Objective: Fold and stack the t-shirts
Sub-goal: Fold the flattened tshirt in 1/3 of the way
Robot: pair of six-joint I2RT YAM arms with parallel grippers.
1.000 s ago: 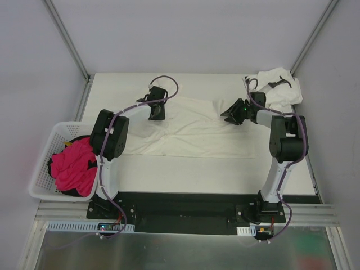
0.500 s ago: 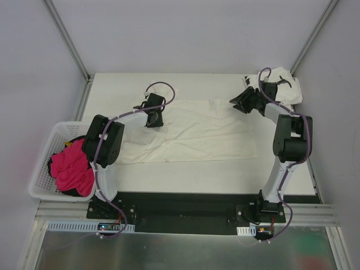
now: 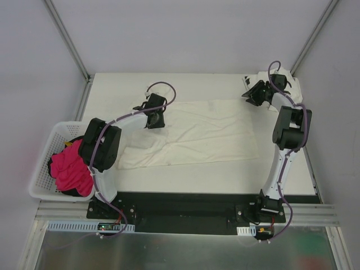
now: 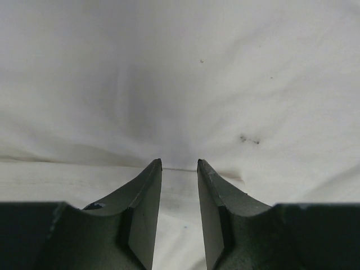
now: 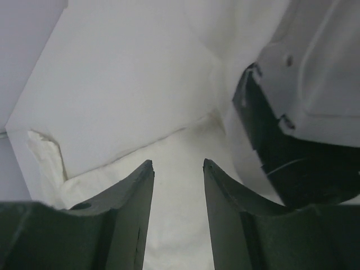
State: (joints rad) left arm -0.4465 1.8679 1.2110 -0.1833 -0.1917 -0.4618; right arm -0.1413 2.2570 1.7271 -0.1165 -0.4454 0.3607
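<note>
- The cream shirt (image 3: 197, 132) lies spread across the middle of the bench (image 3: 185, 84), its left end trailing toward the near left corner.
- The left claw (image 3: 155, 120) is down on the shirt's far left part. Its fingers are a narrow gap apart with cloth lying flat beneath the tips, and it grips nothing.
- The right claw (image 3: 251, 94) is released and holds nothing, near the far right corner.
- The printed shirt (image 3: 291, 83) sits bunched in that corner.
- A basket (image 3: 42, 163) with pink cloth (image 3: 70, 169) stands at the left edge.
</note>
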